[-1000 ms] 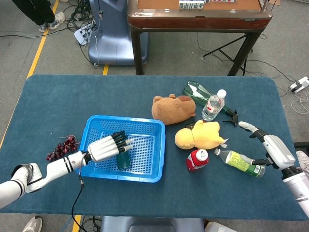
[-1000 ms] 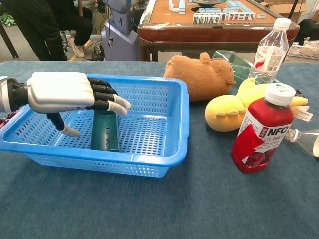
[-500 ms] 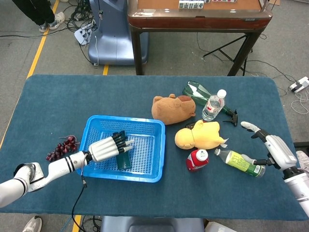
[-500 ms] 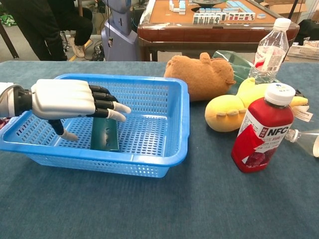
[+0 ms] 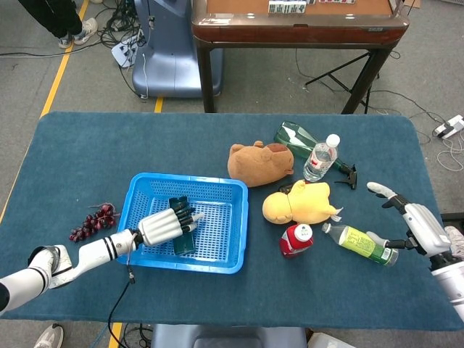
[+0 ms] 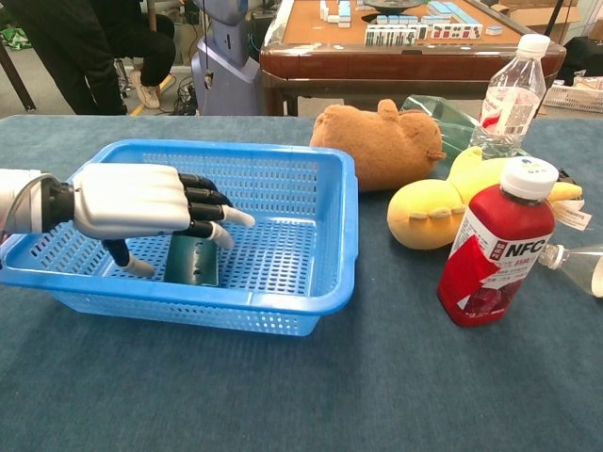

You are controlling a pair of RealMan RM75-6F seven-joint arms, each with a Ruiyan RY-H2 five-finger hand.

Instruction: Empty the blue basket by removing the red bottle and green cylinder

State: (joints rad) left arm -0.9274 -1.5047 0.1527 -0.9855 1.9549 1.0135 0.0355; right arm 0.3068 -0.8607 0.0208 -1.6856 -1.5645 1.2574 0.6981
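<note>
The blue basket (image 5: 225, 246) (image 6: 320, 282) sits left of centre on the table. Inside it lies the dark green cylinder (image 5: 183, 241) (image 6: 191, 262). My left hand (image 5: 165, 225) (image 6: 141, 202) hovers low over the cylinder with its fingers spread around the top, thumb down on the near side; I cannot tell whether it touches. The red bottle (image 5: 295, 241) (image 6: 497, 247) stands upright on the table outside the basket, to its right. My right hand (image 5: 419, 221) is open at the table's right edge, holding nothing.
A yellow plush (image 5: 299, 203), a brown plush (image 5: 258, 163), a clear water bottle (image 5: 320, 157), a green glass bottle (image 5: 297, 138) and a lying green-labelled bottle (image 5: 359, 243) lie right of the basket. Grapes (image 5: 90, 223) lie to its left.
My left hand has sunk lower into the basket over the green cylinder and drawn back slightly. My right hand has drifted a little toward the right edge.
</note>
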